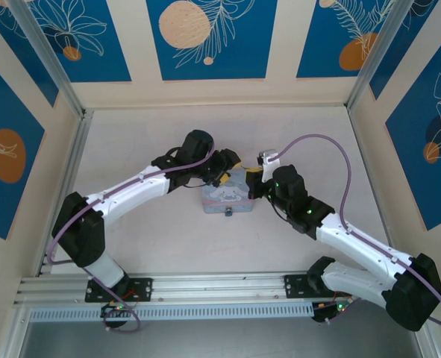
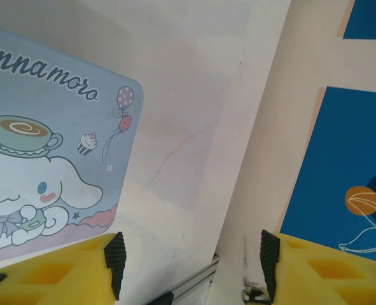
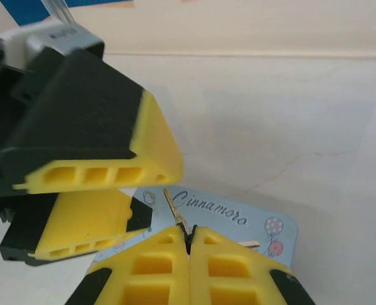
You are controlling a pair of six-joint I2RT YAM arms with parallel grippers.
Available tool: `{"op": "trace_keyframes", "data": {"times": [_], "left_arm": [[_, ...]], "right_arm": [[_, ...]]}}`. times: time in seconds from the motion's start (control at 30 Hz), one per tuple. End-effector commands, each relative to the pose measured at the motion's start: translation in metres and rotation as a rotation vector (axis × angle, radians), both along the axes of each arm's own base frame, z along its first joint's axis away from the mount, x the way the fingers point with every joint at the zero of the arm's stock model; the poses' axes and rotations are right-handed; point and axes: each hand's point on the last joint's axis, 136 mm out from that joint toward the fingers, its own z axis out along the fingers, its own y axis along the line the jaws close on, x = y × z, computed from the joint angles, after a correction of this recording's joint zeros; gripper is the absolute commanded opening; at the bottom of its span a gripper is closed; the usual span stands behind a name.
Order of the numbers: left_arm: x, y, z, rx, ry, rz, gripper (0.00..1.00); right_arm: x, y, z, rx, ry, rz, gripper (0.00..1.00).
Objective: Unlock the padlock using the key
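The pastel-blue tin (image 1: 227, 196) lies mid-table, and the padlock (image 1: 228, 213) is a small dark spot at its near edge. My right gripper (image 3: 189, 234) is shut on the key (image 3: 175, 208), whose thin blade sticks out over the tin's lid (image 3: 238, 222). In the top view this gripper (image 1: 258, 182) sits at the tin's right end. My left gripper (image 2: 191, 260) is open with nothing between its pads and hovers just off the lid's corner (image 2: 41, 159). From above, the left gripper (image 1: 235, 165) is at the tin's far edge; its yellow fingers (image 3: 111, 171) hang close to the left of the key.
The two grippers nearly touch over the tin. Cream walls with blue panels (image 1: 209, 37) close in the table on three sides. An aluminium rail (image 1: 205, 287) runs along the near edge. A purple cable (image 1: 332, 149) loops above the right arm.
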Motion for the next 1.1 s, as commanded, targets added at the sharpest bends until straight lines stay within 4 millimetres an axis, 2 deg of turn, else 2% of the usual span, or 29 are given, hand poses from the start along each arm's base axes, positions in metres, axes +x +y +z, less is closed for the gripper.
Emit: {"op": "trace_keyframes", "data": {"times": [0.0,0.27,0.63,0.87,1.07], "left_arm": [[-0.002,0.001,-0.003,-0.02,0.057,0.033,0.56],[0.0,0.003,-0.004,-0.016,0.057,0.054,0.58],[-0.001,0.02,-0.014,0.037,0.052,0.115,0.66],[0.001,0.009,-0.013,0.013,0.059,0.092,0.65],[0.001,0.003,-0.013,0.004,0.055,0.077,0.6]], "right_arm": [[0.007,-0.007,0.015,-0.03,-0.1,-0.043,0.0],[0.007,0.002,0.004,-0.028,-0.068,-0.015,0.0],[0.0,-0.001,-0.023,-0.034,-0.007,-0.026,0.0],[-0.001,0.014,-0.025,-0.042,-0.006,0.005,0.0],[0.003,0.022,-0.025,-0.044,-0.001,0.01,0.0]]}}
